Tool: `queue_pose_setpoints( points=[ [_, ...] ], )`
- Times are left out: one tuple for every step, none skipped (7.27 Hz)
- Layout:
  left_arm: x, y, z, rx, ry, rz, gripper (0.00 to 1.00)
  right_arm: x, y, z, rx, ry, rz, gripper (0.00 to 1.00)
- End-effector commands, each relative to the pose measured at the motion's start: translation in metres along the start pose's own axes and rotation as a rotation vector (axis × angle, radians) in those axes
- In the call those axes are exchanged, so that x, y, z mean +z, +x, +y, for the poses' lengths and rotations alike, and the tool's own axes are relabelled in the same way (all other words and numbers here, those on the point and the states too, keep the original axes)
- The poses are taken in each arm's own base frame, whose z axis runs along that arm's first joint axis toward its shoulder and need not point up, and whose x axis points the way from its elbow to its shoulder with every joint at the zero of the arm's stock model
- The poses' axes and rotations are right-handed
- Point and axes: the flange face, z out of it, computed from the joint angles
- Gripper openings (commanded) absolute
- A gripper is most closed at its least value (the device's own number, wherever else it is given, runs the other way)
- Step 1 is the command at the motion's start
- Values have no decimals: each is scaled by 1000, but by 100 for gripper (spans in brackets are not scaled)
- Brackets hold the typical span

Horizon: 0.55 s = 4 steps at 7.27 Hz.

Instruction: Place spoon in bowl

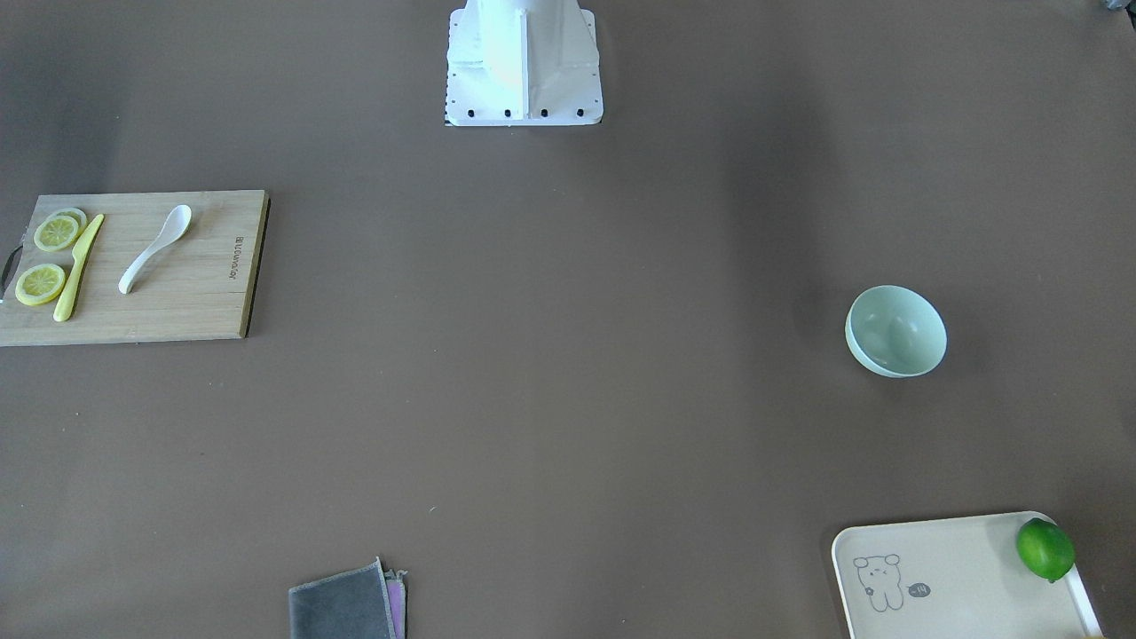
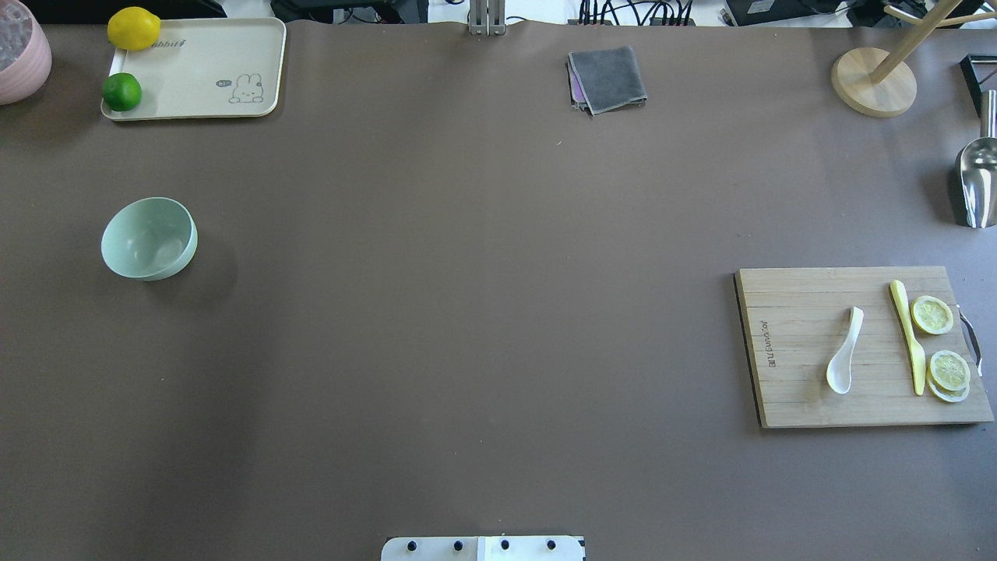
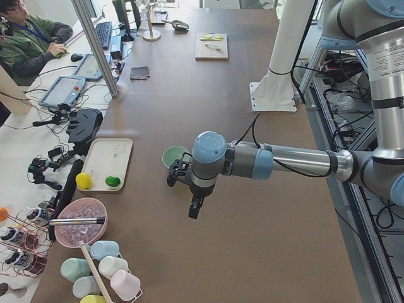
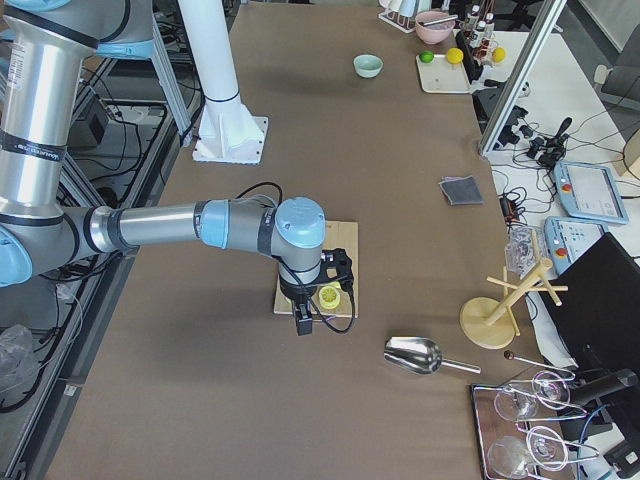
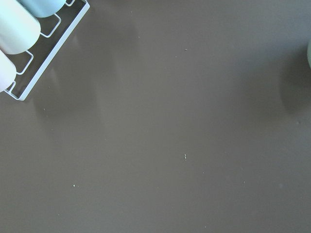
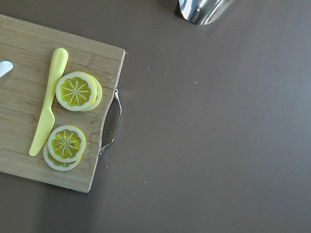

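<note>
The white spoon (image 2: pixel 845 351) lies on a wooden cutting board (image 2: pixel 802 397) at the table's right side. It also shows in the front view (image 1: pixel 155 248), and its tip shows at the left edge of the right wrist view (image 6: pixel 4 68). The mint-green bowl (image 2: pixel 148 238) stands upright and empty at the far left; it also shows in the front view (image 1: pixel 896 333). The left gripper (image 3: pixel 194 211) hangs above the table beside the bowl (image 3: pixel 173 154). The right gripper (image 4: pixel 303 325) hangs by the board's outer edge. I cannot tell whether either is open or shut.
A yellow knife (image 2: pixel 907 335) and lemon slices (image 2: pixel 932 315) share the board. A cream tray (image 2: pixel 210 58) holds a lime (image 2: pixel 122 92) and a lemon (image 2: pixel 134 28). A grey cloth (image 2: pixel 607 78), a metal scoop (image 2: pixel 977 183), a wooden stand (image 2: pixel 872 78) and a cup rack (image 5: pixel 29 53) are around.
</note>
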Motion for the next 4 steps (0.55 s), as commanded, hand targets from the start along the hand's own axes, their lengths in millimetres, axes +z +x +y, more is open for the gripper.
queue_pose_setpoints(
  points=[
    [-13, 8, -20, 27, 37, -4, 99, -14, -7, -13, -62, 80, 30, 100],
    [-22, 14, -35, 46, 62, -7, 99, -18, -8, -20, -75, 137, 50, 100],
    [-30, 19, -54, 69, 84, -10, 99, -30, -16, -28, -116, 215, 74, 100],
    [-42, 26, -79, 121, 141, -21, 99, -36, -21, -33, -60, 268, 72, 100]
  ],
)
